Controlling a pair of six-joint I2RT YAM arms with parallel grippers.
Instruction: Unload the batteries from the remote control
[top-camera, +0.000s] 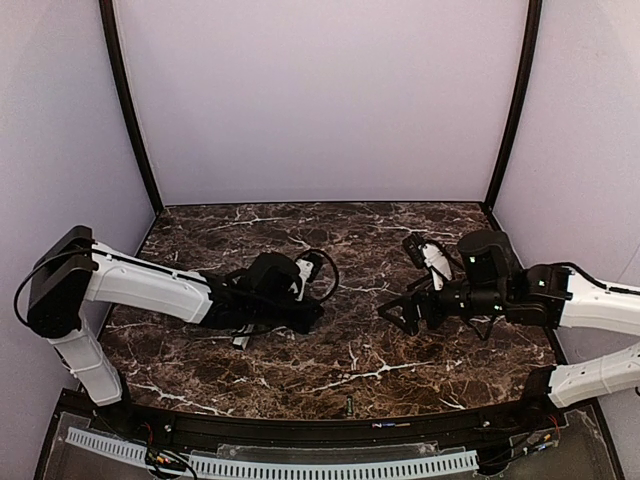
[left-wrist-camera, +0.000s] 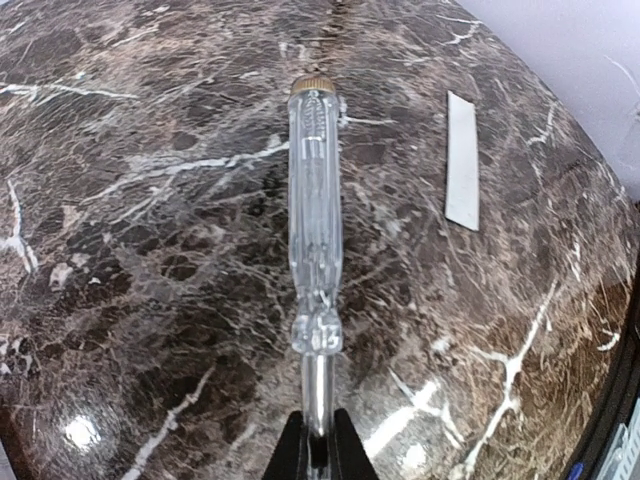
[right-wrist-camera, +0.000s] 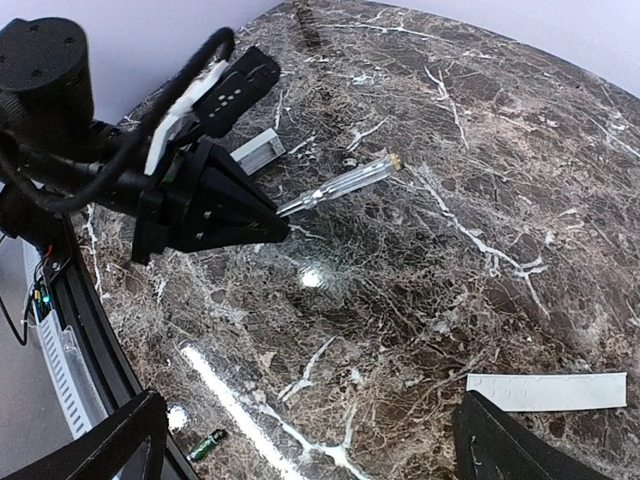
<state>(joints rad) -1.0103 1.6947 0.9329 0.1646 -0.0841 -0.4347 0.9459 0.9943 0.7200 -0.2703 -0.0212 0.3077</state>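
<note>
My left gripper (left-wrist-camera: 320, 445) is shut on the metal shaft of a clear-handled screwdriver (left-wrist-camera: 315, 200), which lies low over the marble table and points away from it. In the right wrist view the left gripper (right-wrist-camera: 278, 226) holds the same screwdriver (right-wrist-camera: 340, 185). The remote control (right-wrist-camera: 258, 150) is a whitish bar mostly hidden behind the left gripper; a bit of it shows under the left arm (top-camera: 240, 340). One small dark-greenish battery (right-wrist-camera: 208, 445) lies at the table's near edge (top-camera: 349, 405). My right gripper (right-wrist-camera: 310, 430) is open and empty, above the table (top-camera: 398, 312).
A flat white cover strip (left-wrist-camera: 462, 160) lies on the marble to the right of the screwdriver, and also shows by my right finger (right-wrist-camera: 545, 390). The black table rim (top-camera: 300, 425) runs along the near edge. Walls close in the back and sides.
</note>
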